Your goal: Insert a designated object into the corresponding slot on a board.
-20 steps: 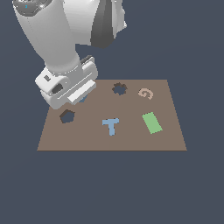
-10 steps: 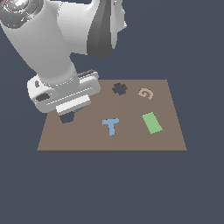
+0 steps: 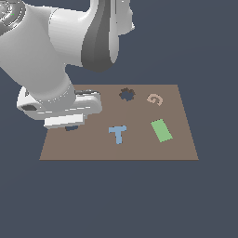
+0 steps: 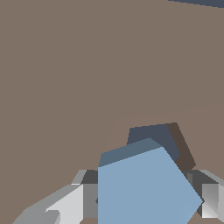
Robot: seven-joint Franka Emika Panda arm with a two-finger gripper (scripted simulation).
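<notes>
Gripper (image 4: 142, 201) clamped on light-blue pentagon block (image 4: 144, 188), finger (image 4: 65, 205) pressed to each side. Block low over brown board (image 3: 139, 148), dark pentagonal hole (image 4: 153, 138) just beyond it, partly covered. Arm hides most of hole in exterior view. Past hole on board: blue T-piece (image 3: 118, 133) near, green rectangle (image 3: 161, 130) farther, jagged hole (image 3: 126, 94) and tan G shape (image 3: 155, 99) farthest.
</notes>
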